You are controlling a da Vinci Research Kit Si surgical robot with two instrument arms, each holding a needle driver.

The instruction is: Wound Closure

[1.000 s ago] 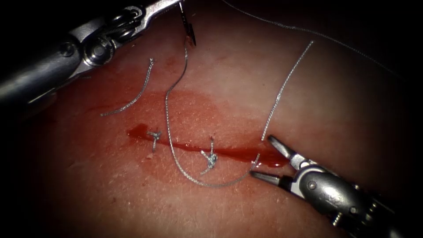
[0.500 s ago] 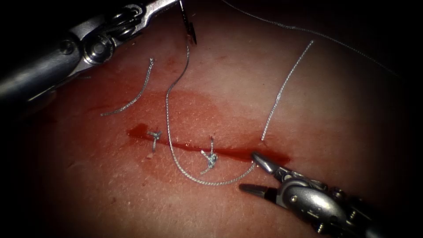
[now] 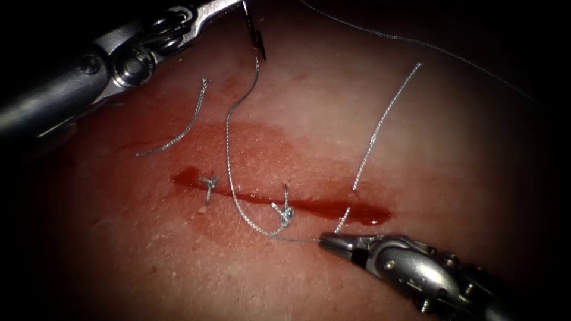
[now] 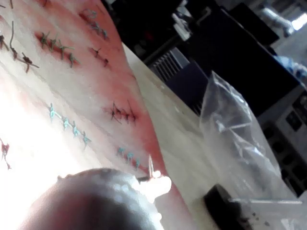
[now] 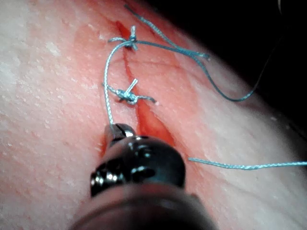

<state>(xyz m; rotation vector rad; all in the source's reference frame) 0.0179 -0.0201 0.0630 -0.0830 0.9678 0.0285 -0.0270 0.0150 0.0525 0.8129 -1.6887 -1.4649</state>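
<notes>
The needle (image 3: pixel 254 32) is held clamped in the left tool (image 3: pixel 241 5), above the cut (image 3: pixel 285 202), clear of the tissue (image 3: pixel 416 148). The thread (image 3: pixel 238 202) is gripped by the closed right tool (image 3: pixel 333 241) just below the cut.

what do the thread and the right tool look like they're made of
Thread: seemingly braided or twisted fibre, pale grey and matte, with a fine rope-like texture.
Right tool: apparently polished metal, judging by its bright glints; its jaws are shut on the thread near the cut.
</notes>
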